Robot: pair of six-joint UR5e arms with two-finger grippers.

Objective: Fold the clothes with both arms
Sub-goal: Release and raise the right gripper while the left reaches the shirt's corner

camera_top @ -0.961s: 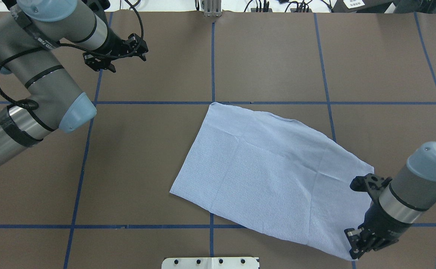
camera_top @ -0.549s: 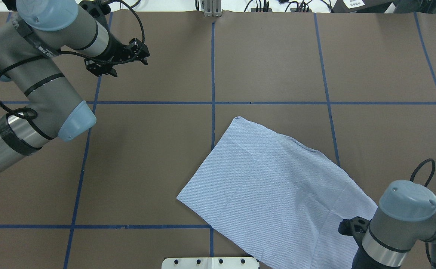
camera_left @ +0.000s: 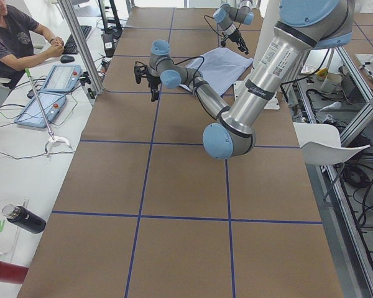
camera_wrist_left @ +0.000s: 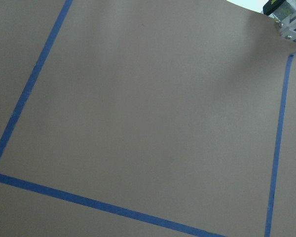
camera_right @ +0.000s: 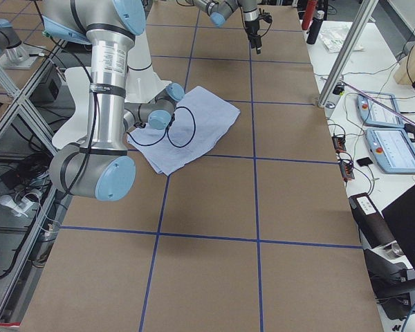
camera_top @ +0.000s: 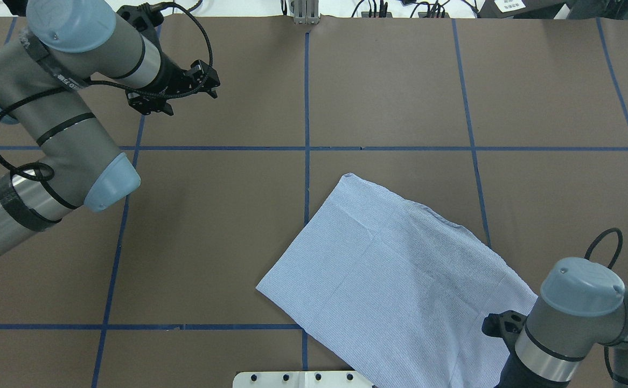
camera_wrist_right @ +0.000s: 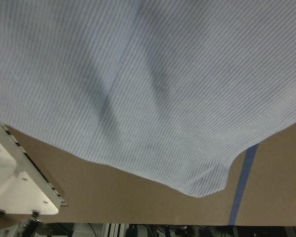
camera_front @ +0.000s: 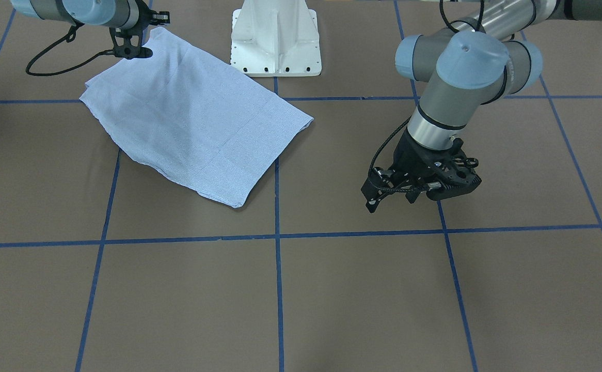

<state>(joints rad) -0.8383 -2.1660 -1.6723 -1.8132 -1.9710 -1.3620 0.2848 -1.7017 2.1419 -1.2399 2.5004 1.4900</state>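
Exterior front-facing view: the right claw (camera_front: 131, 50) opens above the striped cloth, while the left claw (camera_front: 412, 196) hangs with fingers spread, well apart from the cloth.

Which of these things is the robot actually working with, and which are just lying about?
In the job:
striped cloth
right claw, opening and empty
left claw, open and empty

Lying about:
black bottle
control tablets

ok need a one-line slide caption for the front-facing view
Right gripper opens above the spread-out striped cloth near the white base; open left gripper hangs over the table.
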